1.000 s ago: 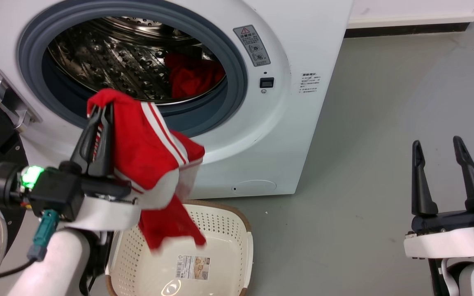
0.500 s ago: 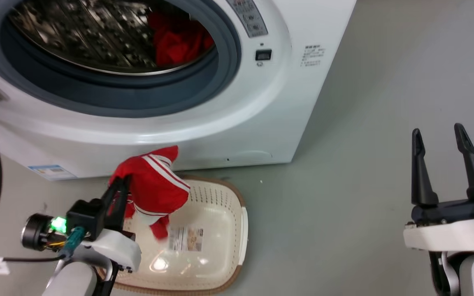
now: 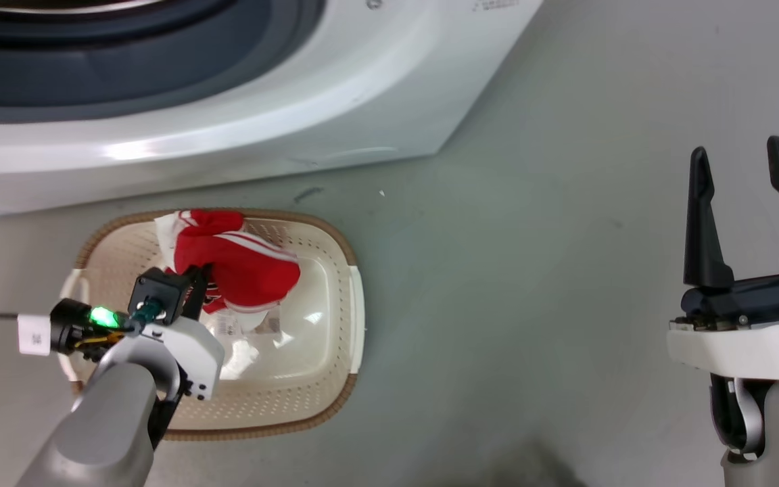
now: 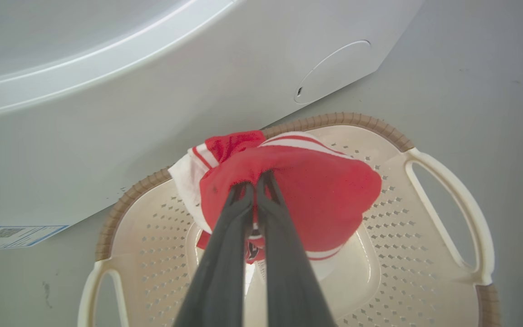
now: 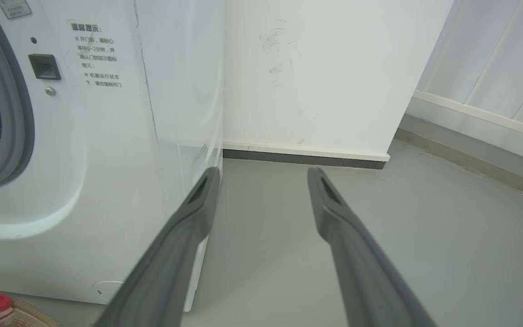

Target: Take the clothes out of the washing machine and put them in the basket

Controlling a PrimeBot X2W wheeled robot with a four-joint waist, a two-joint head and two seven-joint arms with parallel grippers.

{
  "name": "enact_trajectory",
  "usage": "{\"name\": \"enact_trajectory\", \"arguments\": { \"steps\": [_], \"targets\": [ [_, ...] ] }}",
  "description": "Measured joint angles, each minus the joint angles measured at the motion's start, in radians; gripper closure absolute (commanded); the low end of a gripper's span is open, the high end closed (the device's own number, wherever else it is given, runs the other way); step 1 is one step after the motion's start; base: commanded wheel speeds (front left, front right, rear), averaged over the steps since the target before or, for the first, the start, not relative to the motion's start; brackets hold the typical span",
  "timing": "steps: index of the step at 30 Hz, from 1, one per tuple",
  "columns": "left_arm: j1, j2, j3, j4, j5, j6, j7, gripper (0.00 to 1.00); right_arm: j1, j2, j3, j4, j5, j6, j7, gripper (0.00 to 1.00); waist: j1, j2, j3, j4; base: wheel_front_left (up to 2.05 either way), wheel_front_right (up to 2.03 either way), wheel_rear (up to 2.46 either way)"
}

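Bright, even, soft light falls all round the washing machine (image 3: 362,101). Shadows are faint: a grey band on the floor (image 3: 531,270) along its base and a soft edge beside the basket (image 3: 356,297) in front of it. A white streak of glare runs along the machine's curved front, and the basket's glossy bottom shines in patches. My head view is slightly smeared toward the machine. At the wrists my left fingers (image 4: 218,272) and right fingers (image 5: 166,263) are out of focus, the clothes (image 4: 325,195) below the machine are sharp, and the machine's lines bow.
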State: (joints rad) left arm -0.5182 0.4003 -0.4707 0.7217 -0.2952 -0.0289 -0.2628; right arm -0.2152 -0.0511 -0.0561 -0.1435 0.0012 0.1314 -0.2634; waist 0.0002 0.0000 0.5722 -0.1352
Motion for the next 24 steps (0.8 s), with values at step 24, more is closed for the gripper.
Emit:
{"name": "enact_trajectory", "arguments": {
  "steps": [24],
  "targets": [
    [-0.184,-0.031,-0.007,0.415,0.005,-0.033,0.000,0.62,-0.032,0.000,-0.027,0.002,0.050,0.000,0.000,0.00,-0.0001,0.0000,0.190,-0.105,0.00,0.00,0.00]
  ]
}}
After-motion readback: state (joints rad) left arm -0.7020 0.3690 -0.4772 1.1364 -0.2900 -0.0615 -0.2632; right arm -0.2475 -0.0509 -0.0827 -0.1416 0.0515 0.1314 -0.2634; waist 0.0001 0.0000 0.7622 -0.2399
